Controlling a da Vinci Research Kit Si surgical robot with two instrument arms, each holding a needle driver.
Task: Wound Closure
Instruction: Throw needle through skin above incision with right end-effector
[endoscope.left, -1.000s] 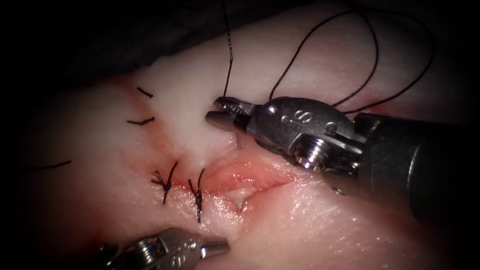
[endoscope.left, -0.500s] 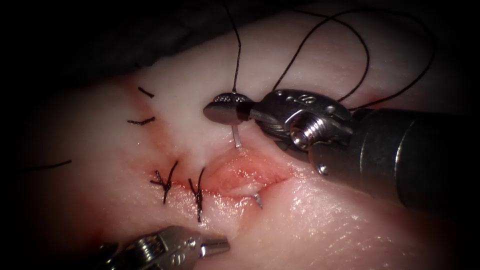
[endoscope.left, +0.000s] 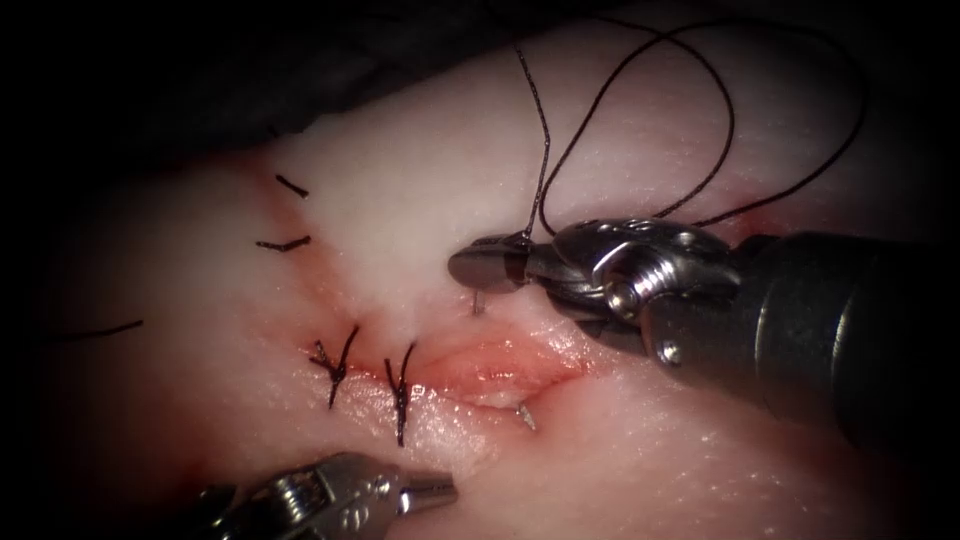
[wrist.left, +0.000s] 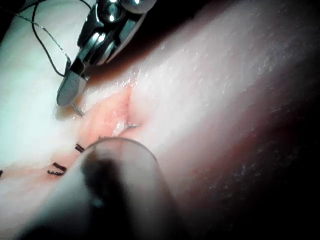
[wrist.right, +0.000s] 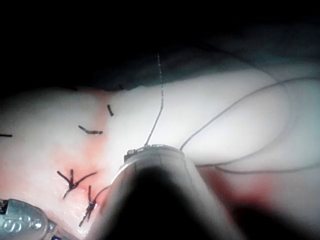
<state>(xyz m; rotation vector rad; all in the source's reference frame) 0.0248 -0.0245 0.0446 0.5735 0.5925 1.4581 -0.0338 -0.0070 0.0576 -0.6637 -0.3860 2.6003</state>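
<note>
Two grippers in the endoscope view. Right gripper (endoscope.left: 478, 268) is clenched on the needle (endoscope.left: 478, 303) near its swaged tail end, just above the cut (endoscope.left: 500, 365). The needle is in the tissue (endoscope.left: 650, 450): a short shaft stub enters the upper lip and the tip (endoscope.left: 524, 416) pokes out of the lower lip. Thread (endoscope.left: 700, 110) loops from the jaws across the upper tissue. Two tied stitches (endoscope.left: 365, 370) sit to the left of the open part. Left gripper (endoscope.left: 445, 491) hovers below the cut, looks closed and holding nothing, though it sits in dim light.

Left wrist view: right gripper (wrist.left: 70, 90) clamped at the needle (wrist.left: 77, 109) beside the cut (wrist.left: 122, 107).

Right wrist view: thread (wrist.right: 157, 100) rises from the tool; stitches (wrist.right: 80, 187) and left gripper (wrist.right: 22, 222) are nearby.
</note>
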